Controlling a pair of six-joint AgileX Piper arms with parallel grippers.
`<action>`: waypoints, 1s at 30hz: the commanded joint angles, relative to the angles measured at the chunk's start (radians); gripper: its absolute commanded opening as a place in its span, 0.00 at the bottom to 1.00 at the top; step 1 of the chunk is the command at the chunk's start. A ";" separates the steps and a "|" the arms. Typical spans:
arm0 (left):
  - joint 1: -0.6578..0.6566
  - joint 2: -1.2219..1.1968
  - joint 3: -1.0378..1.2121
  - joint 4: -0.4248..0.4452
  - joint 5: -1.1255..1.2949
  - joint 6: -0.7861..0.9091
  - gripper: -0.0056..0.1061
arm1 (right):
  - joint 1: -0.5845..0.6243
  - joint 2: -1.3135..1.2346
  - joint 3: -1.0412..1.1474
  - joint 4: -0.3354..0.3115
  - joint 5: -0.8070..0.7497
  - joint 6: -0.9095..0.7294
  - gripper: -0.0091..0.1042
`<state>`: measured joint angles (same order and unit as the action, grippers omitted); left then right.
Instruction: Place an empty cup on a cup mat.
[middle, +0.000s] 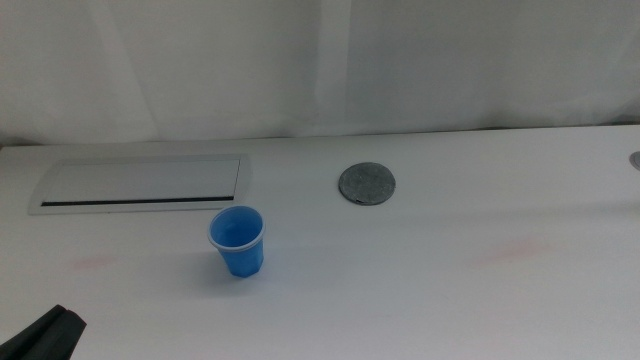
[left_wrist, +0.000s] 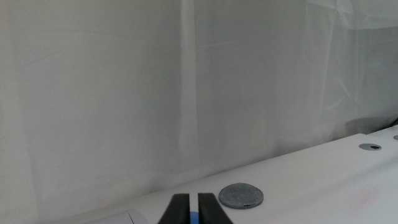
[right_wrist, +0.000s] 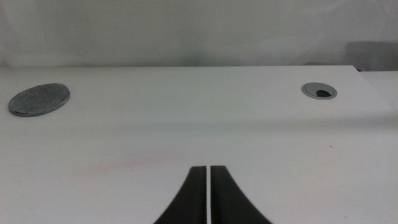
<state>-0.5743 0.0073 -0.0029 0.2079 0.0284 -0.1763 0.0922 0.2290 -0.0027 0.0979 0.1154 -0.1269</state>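
The blue cup (middle: 238, 241) stands upright and empty on the white table, left of centre. The round dark grey cup mat (middle: 367, 183) lies flat behind it and to its right, well apart from it. The mat also shows in the left wrist view (left_wrist: 241, 195) and the right wrist view (right_wrist: 39, 99). My left gripper (middle: 45, 338) waits at the bottom left corner, in front of and left of the cup; in its wrist view the left gripper (left_wrist: 193, 208) is slightly open and empty, with a sliver of blue beyond the jaws. My right gripper (right_wrist: 209, 180) is shut, empty, and out of the middle view.
A white rectangular panel with a dark slot (middle: 140, 184) lies at the back left. A grey cable grommet (middle: 635, 159) sits at the far right edge and also shows in the right wrist view (right_wrist: 319, 91). A white curtain backs the table.
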 joint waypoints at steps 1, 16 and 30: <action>-0.008 -0.039 0.037 -0.005 0.009 0.000 0.02 | -0.004 -0.005 0.027 -0.008 0.000 -0.004 0.06; -0.004 -0.039 0.039 -0.007 -0.010 -0.078 0.87 | -0.004 -0.005 0.027 -0.008 0.001 -0.004 0.06; 0.277 -0.039 0.039 -0.015 0.003 -0.099 0.87 | -0.004 -0.005 0.027 -0.008 0.001 -0.004 0.06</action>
<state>-0.3398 0.0073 -0.0029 0.2060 0.0319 -0.2560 0.0922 0.2290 -0.0027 0.0979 0.1154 -0.1266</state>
